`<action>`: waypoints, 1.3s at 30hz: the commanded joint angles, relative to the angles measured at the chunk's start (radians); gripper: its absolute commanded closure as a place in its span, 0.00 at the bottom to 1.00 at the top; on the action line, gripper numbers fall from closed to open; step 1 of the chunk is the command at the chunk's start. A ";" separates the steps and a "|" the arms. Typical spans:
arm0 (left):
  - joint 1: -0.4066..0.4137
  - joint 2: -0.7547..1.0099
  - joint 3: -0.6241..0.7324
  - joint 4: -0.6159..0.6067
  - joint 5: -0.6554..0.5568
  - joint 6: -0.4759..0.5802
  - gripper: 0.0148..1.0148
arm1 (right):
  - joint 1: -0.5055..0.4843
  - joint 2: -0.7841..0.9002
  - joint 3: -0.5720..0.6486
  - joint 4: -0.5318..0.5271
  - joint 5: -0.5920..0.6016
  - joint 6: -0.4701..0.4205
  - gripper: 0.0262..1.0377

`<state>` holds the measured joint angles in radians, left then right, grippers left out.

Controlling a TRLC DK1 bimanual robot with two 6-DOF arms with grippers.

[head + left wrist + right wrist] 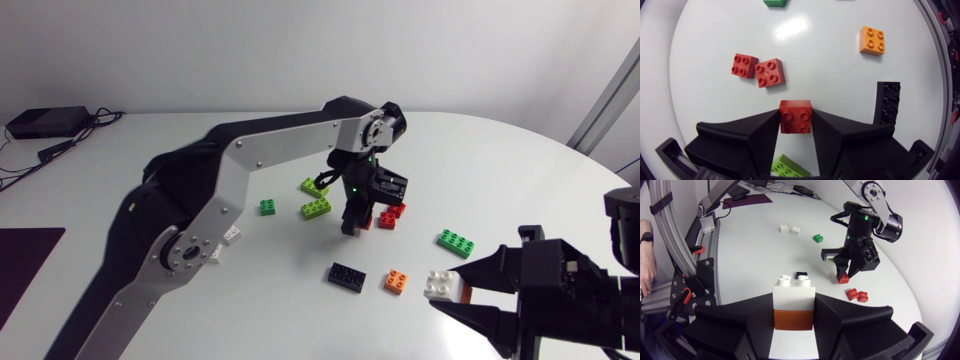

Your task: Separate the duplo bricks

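Spanning the scene, the white table [480, 170] carries loose duplo bricks around its middle. The left arm [260, 150] stretches in over the centre with its wrist turned downward, and the right arm [585, 290] sits low near the table's near right corner.

The left gripper [795, 120] is clamped on a red brick [795, 111], one finger pressing each side. That brick is right down at the tabletop; whether it touches cannot be told. The right gripper [794, 306] is clenched on a two-brick stack [794, 305], a white brick above a brown-orange one, still joined.

Ahead of the left gripper lie two more red bricks [758, 70], corner to corner. A long black brick [887, 102] lies just beside its finger, with a small orange brick [871, 40] further on. In the head view a green brick [456, 241] lies apart between the two grippers, two lime bricks [315, 198] sit beside the left wrist, and a small green one [268, 207] lies near them.
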<state>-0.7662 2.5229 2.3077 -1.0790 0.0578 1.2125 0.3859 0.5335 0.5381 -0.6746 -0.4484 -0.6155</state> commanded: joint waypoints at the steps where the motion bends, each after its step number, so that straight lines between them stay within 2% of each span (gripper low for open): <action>1: -0.002 0.042 0.059 -0.025 -0.015 0.033 0.70 | -0.001 -0.004 -0.017 -0.010 -0.007 -0.023 0.73; 9: -0.004 0.070 0.058 -0.038 -0.032 0.025 0.69 | 0.001 -0.006 -0.017 -0.013 -0.007 -0.027 0.73; 14: -0.013 0.076 0.042 -0.039 -0.032 0.018 0.57 | 0.002 -0.010 -0.015 -0.017 -0.007 -0.029 0.73; 16: -0.015 0.076 0.042 -0.036 -0.032 0.013 0.56 | 0.002 -0.013 -0.015 -0.019 -0.007 -0.029 0.73; 17: -0.016 0.077 0.044 -0.035 -0.032 0.012 0.52 | 0.004 -0.017 -0.015 -0.020 -0.007 -0.029 0.73; 19: -0.019 0.077 0.045 -0.033 -0.032 0.004 0.38 | 0.002 -0.020 -0.015 -0.022 -0.007 -0.029 0.73; 26: -0.021 0.040 0.029 -0.036 -0.030 -0.018 0.19 | 0.002 -0.024 -0.010 -0.031 -0.009 -0.033 0.73; 32: -0.004 -0.144 -0.067 -0.038 0.014 -0.033 0.14 | 0.004 -0.021 -0.009 -0.028 -0.010 -0.043 0.73; 39: -0.007 -0.497 -0.335 -0.022 0.155 -0.070 0.14 | 0.002 0.034 -0.041 0.052 -0.027 -0.043 0.73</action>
<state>-0.7734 2.1250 2.0331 -1.0958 0.1852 1.1656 0.3862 0.5423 0.5297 -0.6422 -0.4679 -0.6376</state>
